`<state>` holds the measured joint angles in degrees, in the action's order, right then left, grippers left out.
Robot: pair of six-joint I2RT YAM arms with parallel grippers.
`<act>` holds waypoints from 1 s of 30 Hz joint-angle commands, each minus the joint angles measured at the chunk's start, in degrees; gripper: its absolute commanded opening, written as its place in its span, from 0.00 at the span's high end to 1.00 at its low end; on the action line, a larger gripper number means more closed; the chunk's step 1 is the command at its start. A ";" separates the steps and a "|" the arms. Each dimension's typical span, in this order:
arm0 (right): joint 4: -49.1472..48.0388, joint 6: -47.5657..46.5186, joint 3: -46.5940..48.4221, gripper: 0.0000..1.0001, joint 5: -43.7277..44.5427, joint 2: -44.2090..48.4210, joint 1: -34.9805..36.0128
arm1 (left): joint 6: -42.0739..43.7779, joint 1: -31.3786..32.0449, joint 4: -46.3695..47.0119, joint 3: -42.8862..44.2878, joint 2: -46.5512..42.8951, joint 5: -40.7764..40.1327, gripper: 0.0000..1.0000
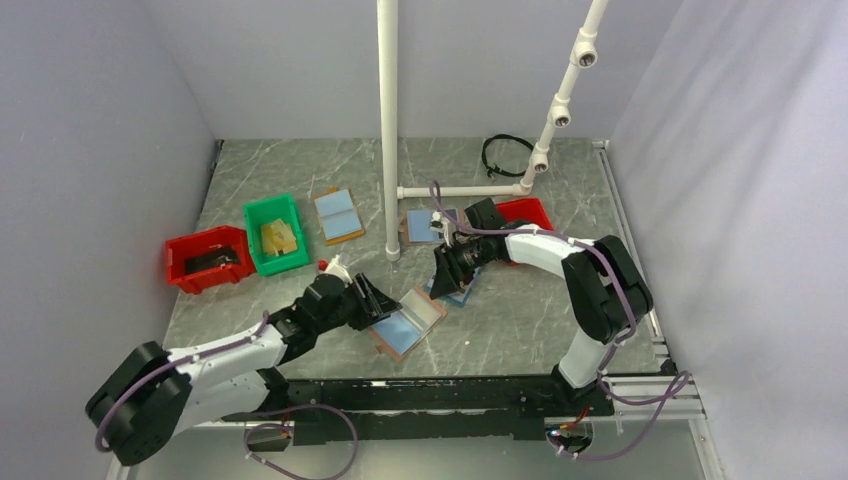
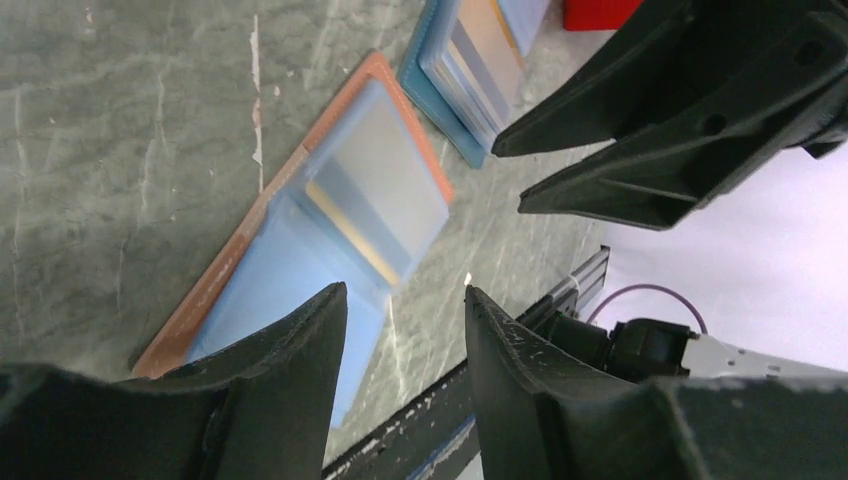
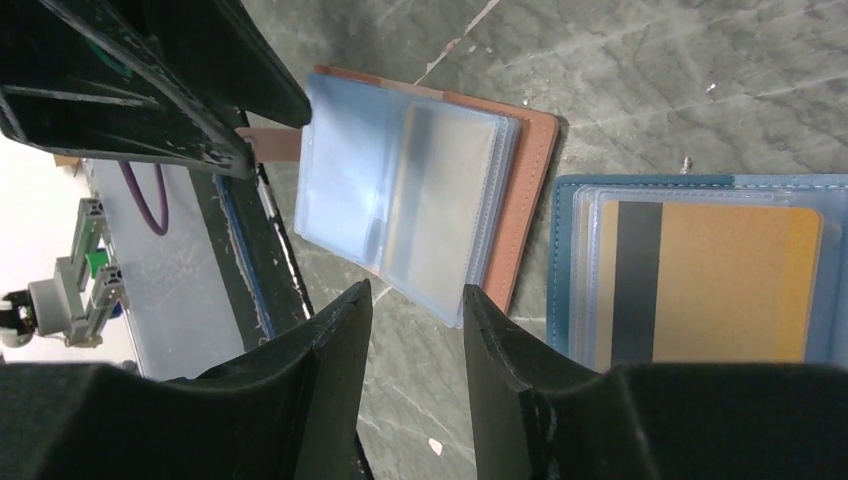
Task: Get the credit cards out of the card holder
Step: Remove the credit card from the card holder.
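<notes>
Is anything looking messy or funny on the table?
Yes. The flat tan-rimmed card holder lies at a slant, and its clear plastic sleeves sit skewed, poking out past the cover's edge. Nothing looks spilled or broken.

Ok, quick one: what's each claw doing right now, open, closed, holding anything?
Left claw: open, holding nothing.
Right claw: open, holding nothing.
</notes>
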<state>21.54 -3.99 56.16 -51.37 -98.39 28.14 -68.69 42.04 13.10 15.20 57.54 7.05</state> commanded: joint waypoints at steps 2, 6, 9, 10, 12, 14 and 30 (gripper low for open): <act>-3.27 3.45 -0.11 0.59 2.73 -1.27 0.89 | -4.25 2.56 11.11 -0.98 5.82 -6.87 0.50; -2.12 3.85 0.96 0.59 3.42 -3.37 1.62 | -5.60 4.44 14.05 -0.72 10.00 -6.87 0.51; -1.84 3.73 1.30 0.60 3.97 -3.91 2.20 | -6.03 5.02 15.69 -0.20 12.62 -8.53 0.51; -1.85 3.73 1.24 0.60 3.98 -3.97 2.30 | -6.13 5.16 15.94 0.09 13.35 -8.61 0.52; -1.73 3.73 1.38 0.60 4.11 -4.20 2.64 | -6.18 5.40 16.28 0.49 14.97 -8.84 0.53; -1.32 3.53 1.69 0.61 4.51 -4.70 2.92 | -6.55 5.39 15.82 0.97 16.60 -9.04 0.53; -0.03 3.05 2.62 0.63 3.62 -5.84 4.35 | -7.69 5.46 14.54 1.54 20.87 -9.40 0.55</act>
<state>20.99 -0.84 56.45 -46.76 -103.90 31.81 -75.99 47.24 29.06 15.51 77.89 -0.43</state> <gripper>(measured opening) 0.372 0.453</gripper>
